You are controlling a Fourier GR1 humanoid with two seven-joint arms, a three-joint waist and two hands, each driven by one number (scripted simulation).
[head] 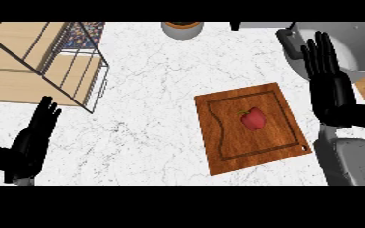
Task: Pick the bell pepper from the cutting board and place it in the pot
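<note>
Fingers of the left hand stand straight and close together, pointing up the view from the lower left corner; the hand rests open there and holds nothing. Above it, at the upper left, a wire rack with pale wooden shelves stands on the white marble counter. At the top edge, near the middle, sits a small round container with a dark inside. Right of centre lies the wooden cutting board, slightly turned, with a groove running round its face. The red bell pepper lies on the board's upper middle, well apart from both hands. Just beside the board's right edge is the right hand, open, its fingers straight and slightly spread, holding nothing. Its fingertips overlap the left side of the grey pot in the upper right corner. How high the hand is above the pot cannot be told. The grey right forearm enters from the lower right.
</note>
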